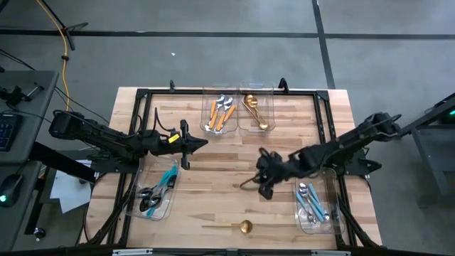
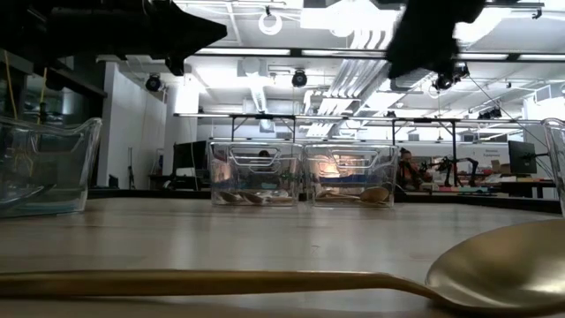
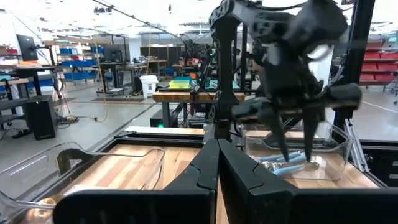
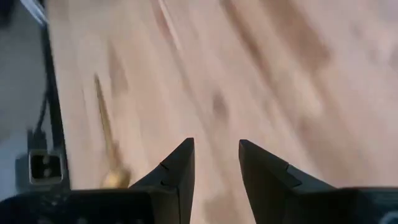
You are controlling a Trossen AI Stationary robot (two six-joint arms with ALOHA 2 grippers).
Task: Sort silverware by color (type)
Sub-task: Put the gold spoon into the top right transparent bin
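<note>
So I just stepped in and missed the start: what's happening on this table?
Two robot arms are sorting silverware into clear bins. One gold spoon lies loose on the table near the front edge. The right pincer hangs open and empty above the wood, not far from it. The left pincer is shut, holding nothing, over the table's left half. The gold bin at the back already holds gold pieces.

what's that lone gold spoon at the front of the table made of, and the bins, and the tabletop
Gold spoon: likely metal with a brushed gold finish; in the low view its bowl shows a soft, satiny sheen. Bins: clear, glossy plastic by the look; the room shows through their walls. Table: wood, matte, with visible plank seams and grain.
</note>
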